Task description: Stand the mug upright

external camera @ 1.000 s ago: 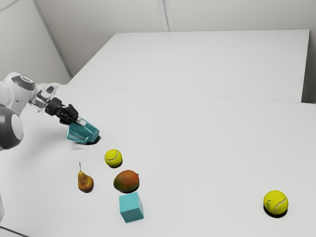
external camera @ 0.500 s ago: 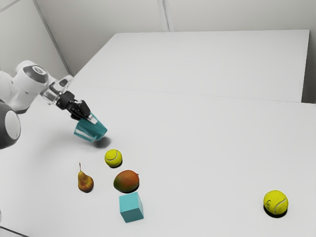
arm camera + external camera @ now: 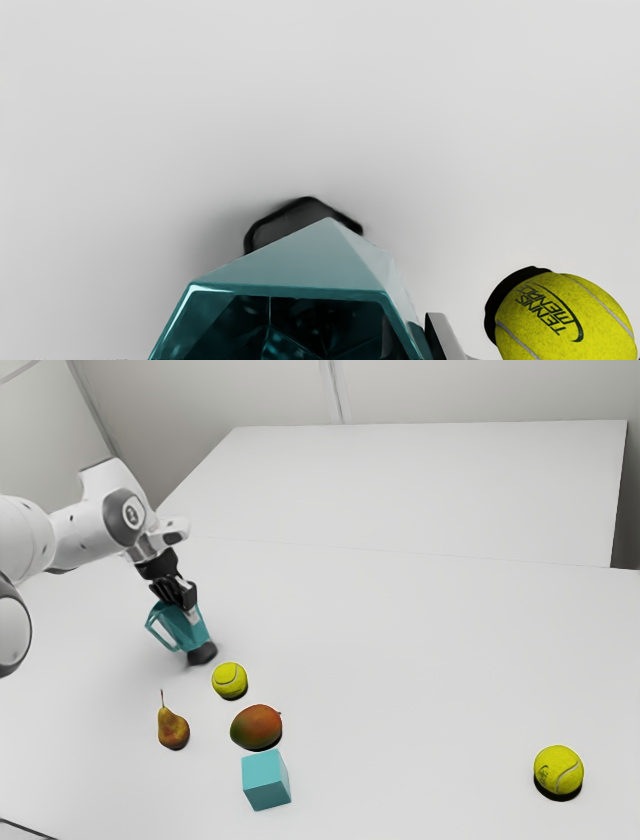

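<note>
White, smooth tabletop [image 3: 400, 650] stretches toward pale grey walls [image 3: 480, 390]. Black two-finger gripper [image 3: 193, 612] grips teal faceted mug [image 3: 182, 629] by its side; mug is tilted, over the tabletop, near a fuzzy yellow tennis ball [image 3: 229, 680].

Turquoise cube [image 3: 266, 781] and pear [image 3: 173, 731] near mango [image 3: 256, 728] and tennis ball [image 3: 229, 680], second tennis ball [image 3: 558, 769] well apart

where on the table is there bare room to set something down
Widest patch: from the mug, near ball, mango and cube across to the lone ball. Crowded: around the near ball, with mug and gripper, mango and pear close.
</note>
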{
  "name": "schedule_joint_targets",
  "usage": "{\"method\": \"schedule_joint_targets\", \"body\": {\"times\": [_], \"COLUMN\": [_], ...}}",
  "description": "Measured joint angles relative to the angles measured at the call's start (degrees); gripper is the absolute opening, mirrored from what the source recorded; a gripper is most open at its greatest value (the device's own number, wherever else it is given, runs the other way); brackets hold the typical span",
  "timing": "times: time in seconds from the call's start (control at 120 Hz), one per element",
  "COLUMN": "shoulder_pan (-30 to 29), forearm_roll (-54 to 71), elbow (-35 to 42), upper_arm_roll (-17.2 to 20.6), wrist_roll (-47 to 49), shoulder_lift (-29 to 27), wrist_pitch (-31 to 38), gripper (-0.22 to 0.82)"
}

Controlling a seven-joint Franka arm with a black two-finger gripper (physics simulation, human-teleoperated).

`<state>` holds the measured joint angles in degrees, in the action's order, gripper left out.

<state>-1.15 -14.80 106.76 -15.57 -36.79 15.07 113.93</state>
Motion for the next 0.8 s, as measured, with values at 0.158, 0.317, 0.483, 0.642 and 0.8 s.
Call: {"method": "schedule_joint_targets", "body": {"times": [0.158,0.317,0.483,0.642,0.8], "shoulder_pan": [1.56,3.71,5.23,7.1,9.05], "forearm_roll": [3.25,4.83,5.36,7.62,11.13], "elbow": [3.23,7.62,9.72,11.45,12.87], "upper_arm_roll": [-0.72,-1.53,-2.74,-3.27,-3.8], "wrist_roll": [3.25,6.67,9.89,12.84,15.87], "shoulder_lift": [-2.07,-4.67,-5.49,-6.76,-7.85], "wrist_pitch": [3.67,6.6,8.44,9.25,9.57], "gripper": [-0.17,-0.17,-0.17,-0.17,-0.17]}}
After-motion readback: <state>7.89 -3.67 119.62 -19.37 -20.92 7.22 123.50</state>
